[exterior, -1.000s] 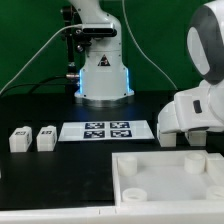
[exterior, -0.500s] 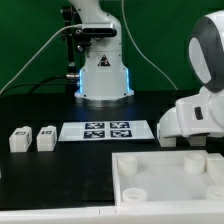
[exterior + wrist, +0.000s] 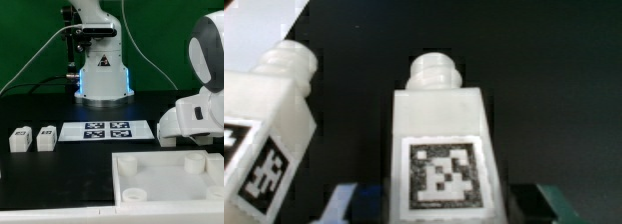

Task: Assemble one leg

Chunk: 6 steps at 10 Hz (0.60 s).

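showing white tagged leg [image 3: 441,130], peg-tipped

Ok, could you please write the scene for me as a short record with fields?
tool: closing, one finger on each side of a leg
held-between leg: white, tagged, peg end away from the tool
second leg: beside it, not touching
small white parts: on the exterior view's left of the marker board
white panel: flat, in front, with holes
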Tool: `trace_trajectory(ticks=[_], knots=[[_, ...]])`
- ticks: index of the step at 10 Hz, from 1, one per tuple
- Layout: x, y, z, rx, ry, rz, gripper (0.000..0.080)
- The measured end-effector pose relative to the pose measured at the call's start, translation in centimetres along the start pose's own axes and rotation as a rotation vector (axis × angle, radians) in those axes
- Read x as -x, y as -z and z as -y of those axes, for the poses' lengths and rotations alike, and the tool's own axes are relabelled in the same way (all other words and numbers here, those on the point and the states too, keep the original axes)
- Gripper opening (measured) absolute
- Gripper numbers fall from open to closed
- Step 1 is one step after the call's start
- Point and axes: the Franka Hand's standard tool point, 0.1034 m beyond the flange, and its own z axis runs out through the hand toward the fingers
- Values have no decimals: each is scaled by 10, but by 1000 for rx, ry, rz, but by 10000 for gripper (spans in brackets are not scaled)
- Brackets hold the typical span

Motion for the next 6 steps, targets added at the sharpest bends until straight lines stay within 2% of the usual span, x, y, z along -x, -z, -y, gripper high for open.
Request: trace_trajectory(ticks=[6], knots=[[0,0,0,0,0,0,291]])
